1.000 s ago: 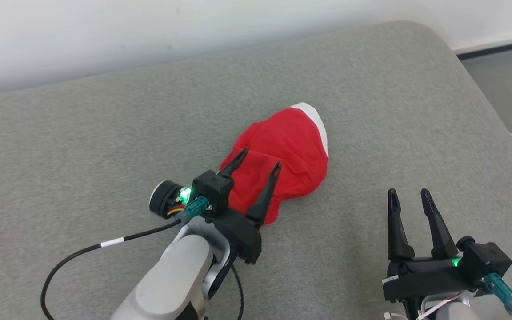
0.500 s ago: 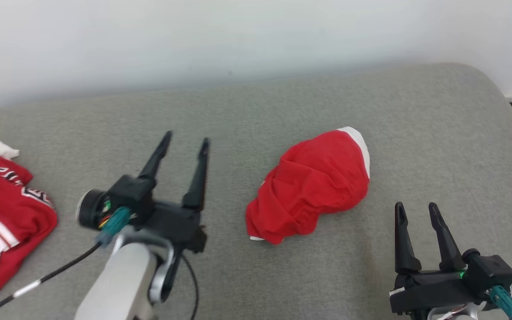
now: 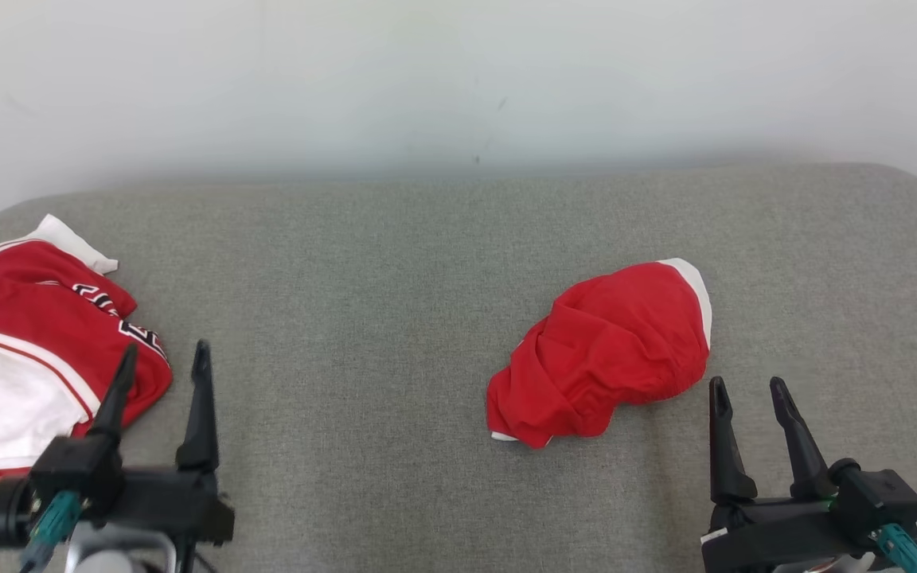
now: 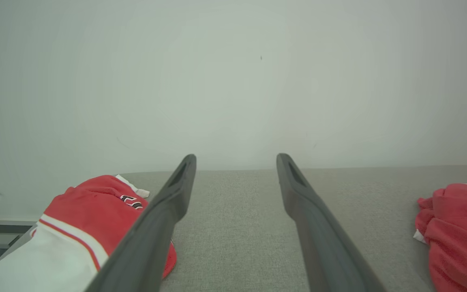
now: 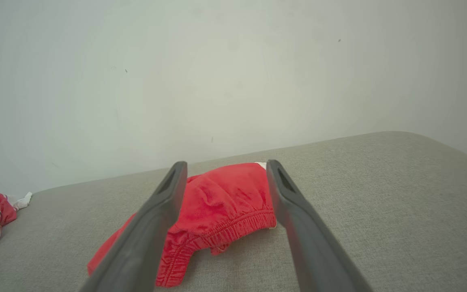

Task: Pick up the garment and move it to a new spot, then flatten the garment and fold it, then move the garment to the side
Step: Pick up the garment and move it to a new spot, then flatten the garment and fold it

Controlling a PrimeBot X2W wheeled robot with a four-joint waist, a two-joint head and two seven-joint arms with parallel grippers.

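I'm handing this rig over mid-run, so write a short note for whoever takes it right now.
Left gripper: open, empty, beside the red-and-white jersey at the left end of the grey cushion.
Right gripper: open, empty, just short of the red shorts, apart from them.
Done: shorts sit bundled right of centre, loosely folded at best.
Left: jersey lies crumpled; probably pick, flatten, fold, set aside.

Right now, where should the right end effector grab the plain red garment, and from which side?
Grip the gathered elastic hem of the red garment, on the edge facing the robot. Come in low from the near side with the open right end effector, which points at it. That hem forms a bunched ridge on the grey cushion, likely easier to pinch than the smooth domed top.
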